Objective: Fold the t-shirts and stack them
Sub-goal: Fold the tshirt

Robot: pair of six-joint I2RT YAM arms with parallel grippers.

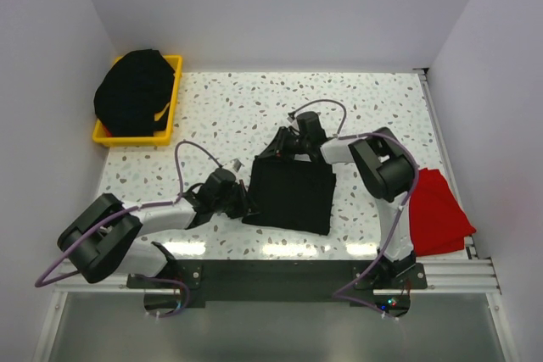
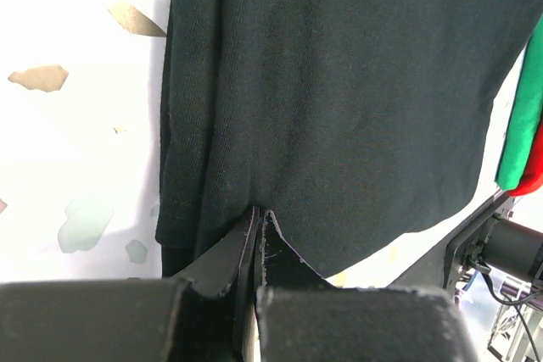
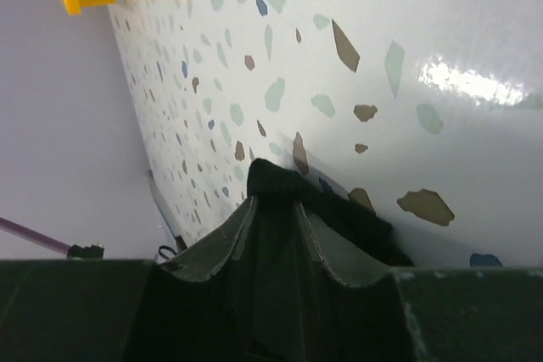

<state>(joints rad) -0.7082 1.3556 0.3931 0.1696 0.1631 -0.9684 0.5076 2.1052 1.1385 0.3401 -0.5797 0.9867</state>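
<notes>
The left gripper has its two fingers pressed together on the near left edge of a black t-shirt. In the left wrist view, the dark cloth runs down between the fingertips, so the gripper is pinching the shirt.

The right gripper is letting go of the same shirt at its far left corner. In the right wrist view, a fold of black cloth bunches up between its two fingers, which stand a little apart around it.

The black t-shirt lies folded in a rough rectangle at the middle of the speckled white table, between the two arms. The left arm reaches in low from the near left. The right arm bends over from the right to reach the shirt's far edge.

A red t-shirt lies at the right edge of the table, just beside the right arm and well apart from the black one.

At the far left corner sits a yellow bin, filled with a heap of black t-shirts that rises above its rim.
</notes>
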